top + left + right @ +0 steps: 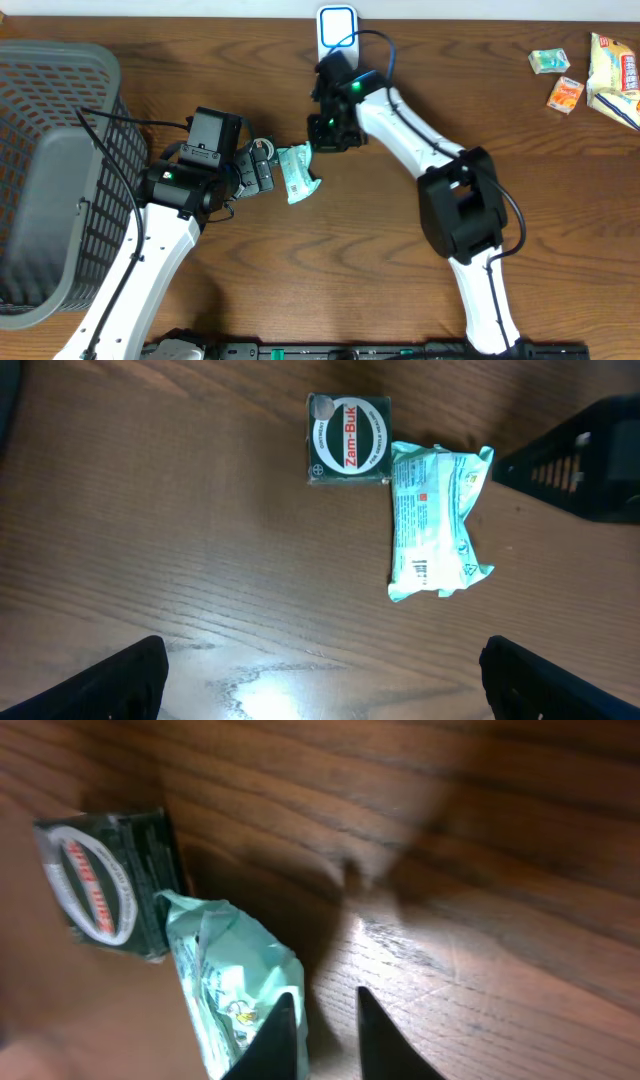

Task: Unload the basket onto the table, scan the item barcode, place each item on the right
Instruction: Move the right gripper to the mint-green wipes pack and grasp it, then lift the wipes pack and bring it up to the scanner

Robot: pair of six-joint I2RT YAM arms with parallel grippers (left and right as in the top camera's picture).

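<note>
A mint-green packet (pixel 435 520) lies flat on the wooden table, printed side up, with dark bars like a barcode near its lower end. A dark green Zam-Buk box (pixel 347 440) touches its upper left corner. My left gripper (pixel 322 680) hovers just short of both, jaws wide open and empty. My right gripper (pixel 325 1035) sits at the packet's (pixel 225 980) far corner. Its jaws are almost together, with only wood in the narrow gap, and the left fingertip overlaps the packet's edge. From overhead the packet (pixel 298 172) lies between the left gripper (pixel 262 168) and the right gripper (pixel 320 145).
A white device with a blue ring (pixel 337 30) stands at the table's back edge behind the right arm. A grey mesh basket (pixel 60 70) fills the left side. Snack packs (pixel 565 95) and a yellow bag (pixel 615 65) lie at the back right.
</note>
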